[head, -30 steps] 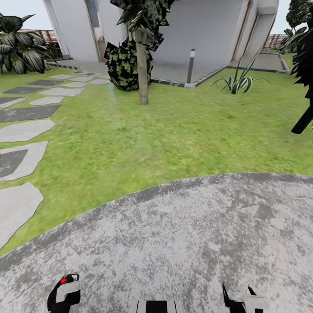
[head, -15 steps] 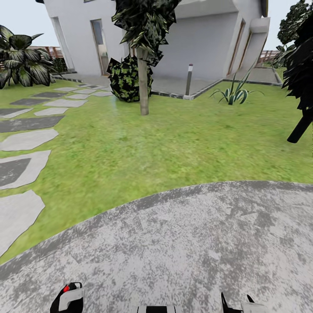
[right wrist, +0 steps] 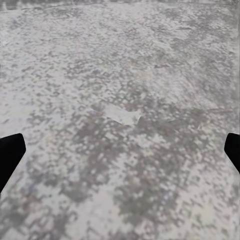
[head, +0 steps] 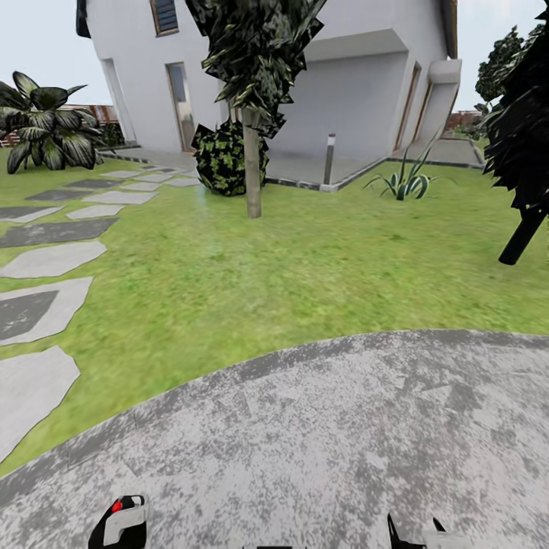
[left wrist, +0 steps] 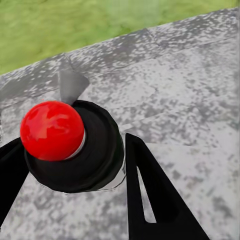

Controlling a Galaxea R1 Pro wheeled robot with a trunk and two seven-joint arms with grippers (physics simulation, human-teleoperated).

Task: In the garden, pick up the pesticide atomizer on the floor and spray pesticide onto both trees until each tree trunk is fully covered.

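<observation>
I had the spray bottle point(left wrist: 75, 150) clamped in my left gripper point(left wrist: 70, 185): through the left wrist camera its red nozzle top point(left wrist: 51, 130) stood up from the black body, with one black finger point(left wrist: 152, 192) pressed close on one side and the other finger at the opposite edge of the picture. From the head camera the same gripper point(head: 120, 524) sat low at my left with the red nozzle point(head: 116, 505) peeking out above it, over the mottled grey paved pad point(head: 320, 450).

My right gripper point(right wrist: 120, 150) hung over that same grey paving with its fingers spread wide, the two black fingertips point(right wrist: 10, 152) only just showing at opposite edges of the right wrist picture and nothing between them. In the head picture it point(head: 415, 534) showed low at my right.

Ahead of me the lawn point(head: 290, 267) ran from the curved edge of the pad up to a white house point(head: 343, 84). One tree trunk point(head: 252, 171) stood upright in the grass, well away from me and roughly straight ahead, its dark leaves point(head: 255, 53) above and a round bush point(head: 221, 156) just behind it. Grey stepping slabs point(head: 46, 259) trailed along my left, a palm-like plant point(head: 46, 126) stood beyond them, and a dark leaning trunk point(head: 522, 236) stood at my far right.
</observation>
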